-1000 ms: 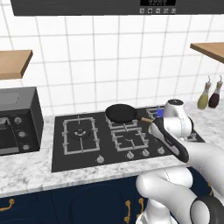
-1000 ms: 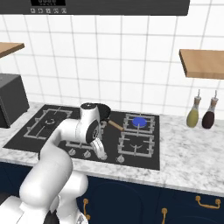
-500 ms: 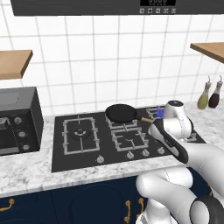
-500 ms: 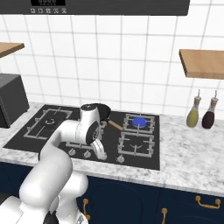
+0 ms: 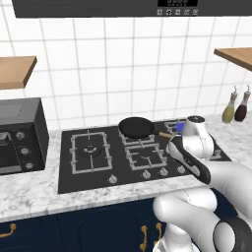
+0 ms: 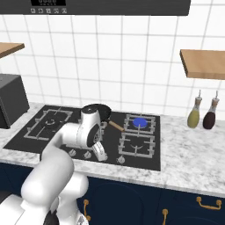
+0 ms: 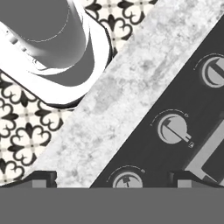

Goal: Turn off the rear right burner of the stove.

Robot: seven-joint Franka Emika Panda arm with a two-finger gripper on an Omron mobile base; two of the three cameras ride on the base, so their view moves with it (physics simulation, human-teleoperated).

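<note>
Gripper (image 7: 112, 177) wide open, empty, hovering over the stove (image 7: 144, 148) front edge. Knob (image 7: 172, 127) sits up-right of the fingertips; another knob (image 7: 125, 179) lies directly between them, frame bottom. Rear right burner (image 6: 139, 122) shows blue flame, right-centre of the right base view.

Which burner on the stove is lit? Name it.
The rear right burner of the stove: a blue flame glows under its grate, just right of the frying pan. The other grates show no flame.

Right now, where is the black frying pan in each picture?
Left base view: frying pan sits at the stove's back, centre, just left of the arm.
Right base view: frying pan peeks out behind the arm.
Hand view: not in it.
Shared landmark: the stove.
</note>
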